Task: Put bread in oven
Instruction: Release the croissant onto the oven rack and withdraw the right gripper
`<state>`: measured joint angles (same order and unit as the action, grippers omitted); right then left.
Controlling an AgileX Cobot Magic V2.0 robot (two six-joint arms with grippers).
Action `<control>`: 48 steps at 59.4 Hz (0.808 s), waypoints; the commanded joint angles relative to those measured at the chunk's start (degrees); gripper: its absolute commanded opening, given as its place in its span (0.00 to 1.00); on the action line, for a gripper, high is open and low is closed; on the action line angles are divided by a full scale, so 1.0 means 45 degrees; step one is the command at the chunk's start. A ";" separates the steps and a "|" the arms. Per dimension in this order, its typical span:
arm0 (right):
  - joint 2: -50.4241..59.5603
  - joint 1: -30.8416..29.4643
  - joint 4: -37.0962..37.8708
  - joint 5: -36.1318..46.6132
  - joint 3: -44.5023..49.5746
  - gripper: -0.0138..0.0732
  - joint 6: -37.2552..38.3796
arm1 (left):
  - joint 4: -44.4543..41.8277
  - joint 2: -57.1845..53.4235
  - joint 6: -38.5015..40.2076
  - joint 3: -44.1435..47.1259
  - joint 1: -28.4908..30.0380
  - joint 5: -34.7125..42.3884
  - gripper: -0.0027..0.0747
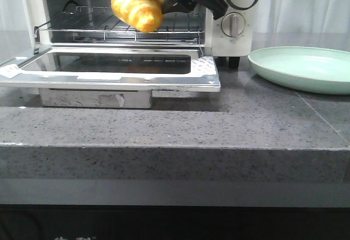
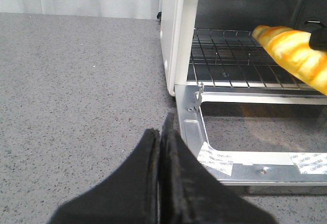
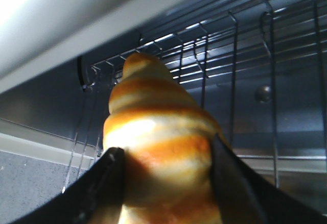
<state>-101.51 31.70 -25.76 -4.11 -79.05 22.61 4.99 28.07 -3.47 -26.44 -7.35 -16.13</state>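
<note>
While your right gripper (image 3: 163, 183) clamps the bread (image 1: 138, 8) just above the rack (image 1: 117, 28) at the oven (image 1: 229, 10) mouth, its long axis points inward; the left gripper (image 2: 161, 147) sits closed, empty.

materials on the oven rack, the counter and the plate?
Oven rack: thin metal wire, shiny, probably chromed steel; it glints. Counter: speckled grey, looks like granite or composite stone, matte. Plate: pale green, smooth with a soft sheen; ceramic or melamine, can't tell which.

Bread (image 1: 138, 9) above rack (image 1: 117, 25) inside oven (image 1: 126, 37), plate (image 1: 303, 68) right.
</note>
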 commanded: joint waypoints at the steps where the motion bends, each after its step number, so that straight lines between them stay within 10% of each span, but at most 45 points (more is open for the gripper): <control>1: 0.0595 -0.0050 -0.0008 0.1036 -0.0470 0.71 -0.0141 | 0.0068 0.0007 0.0035 -0.0342 0.0050 0.0922 0.01; 32: 0.1185 -0.0050 0.0314 0.0113 -0.0424 0.77 -0.0141 | 0.0068 0.0007 0.0035 -0.0342 0.0050 0.0922 0.01; 48: 0.3219 -0.0050 0.2423 -0.1172 0.0260 0.40 -0.0141 | 0.0068 0.0007 0.0035 -0.0342 0.0050 0.0922 0.01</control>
<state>-92.57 31.70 -19.01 -10.45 -77.18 22.61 4.99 28.07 -3.47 -26.44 -7.35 -16.13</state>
